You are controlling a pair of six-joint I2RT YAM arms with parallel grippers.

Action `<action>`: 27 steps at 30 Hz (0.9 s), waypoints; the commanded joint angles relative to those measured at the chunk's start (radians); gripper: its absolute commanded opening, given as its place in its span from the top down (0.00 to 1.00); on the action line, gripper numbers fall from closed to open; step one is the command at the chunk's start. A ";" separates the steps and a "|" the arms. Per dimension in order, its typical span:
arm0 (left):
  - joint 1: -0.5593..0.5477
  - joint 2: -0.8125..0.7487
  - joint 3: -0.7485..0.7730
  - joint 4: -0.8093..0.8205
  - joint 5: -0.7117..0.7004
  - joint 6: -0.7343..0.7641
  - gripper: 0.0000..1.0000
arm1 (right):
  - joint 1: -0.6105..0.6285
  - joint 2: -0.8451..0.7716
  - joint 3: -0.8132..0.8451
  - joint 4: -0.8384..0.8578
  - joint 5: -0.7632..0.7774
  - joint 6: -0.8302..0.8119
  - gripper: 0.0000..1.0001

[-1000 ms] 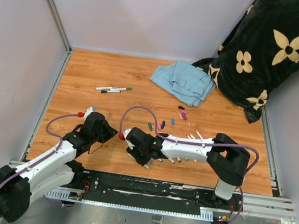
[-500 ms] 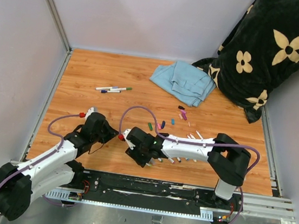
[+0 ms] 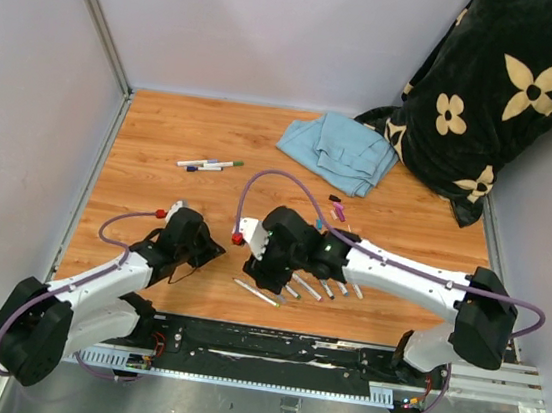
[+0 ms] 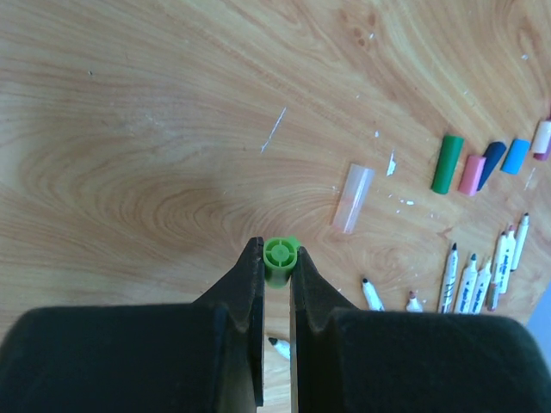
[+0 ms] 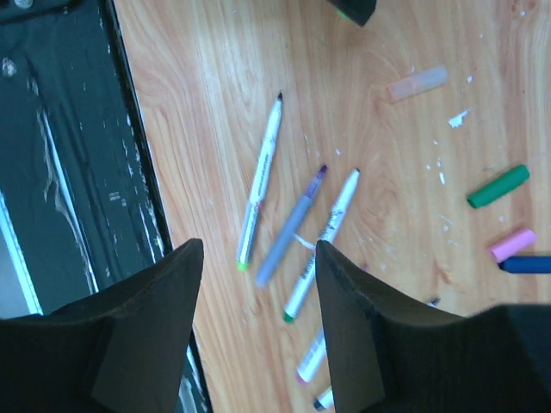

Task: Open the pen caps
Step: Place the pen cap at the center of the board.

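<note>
Left gripper [image 4: 277, 258] was clamped shut on a green cap [image 4: 281, 251], held just left of the bare markers [image 5: 261, 181], right gripper [image 5: 256, 249] hung partly open and empty above those markers, so the cap probably wanted releasing low, clear of them, lest it roll.

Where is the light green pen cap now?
Left wrist view: the light green cap is pinched at the left gripper's tip, with a translucent tube lying on the table to its right.
</note>
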 commanded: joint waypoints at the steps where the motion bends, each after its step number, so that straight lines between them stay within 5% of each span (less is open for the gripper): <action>1: -0.032 0.057 0.031 0.039 -0.040 0.002 1.00 | -0.153 -0.030 0.071 -0.206 -0.249 -0.299 0.44; 6: -0.046 0.168 0.066 0.048 -0.065 0.029 1.00 | -0.376 -0.119 0.051 -0.283 -0.541 -0.402 0.44; 13: -0.075 0.274 0.114 0.054 -0.086 0.049 0.91 | -0.443 -0.174 0.033 -0.261 -0.552 -0.398 0.43; 20: -0.076 0.283 0.145 -0.006 -0.121 0.085 0.71 | -0.496 -0.207 0.029 -0.254 -0.567 -0.387 0.42; 27: -0.076 0.265 0.165 -0.047 -0.127 0.113 0.66 | -0.521 -0.218 0.023 -0.244 -0.576 -0.373 0.42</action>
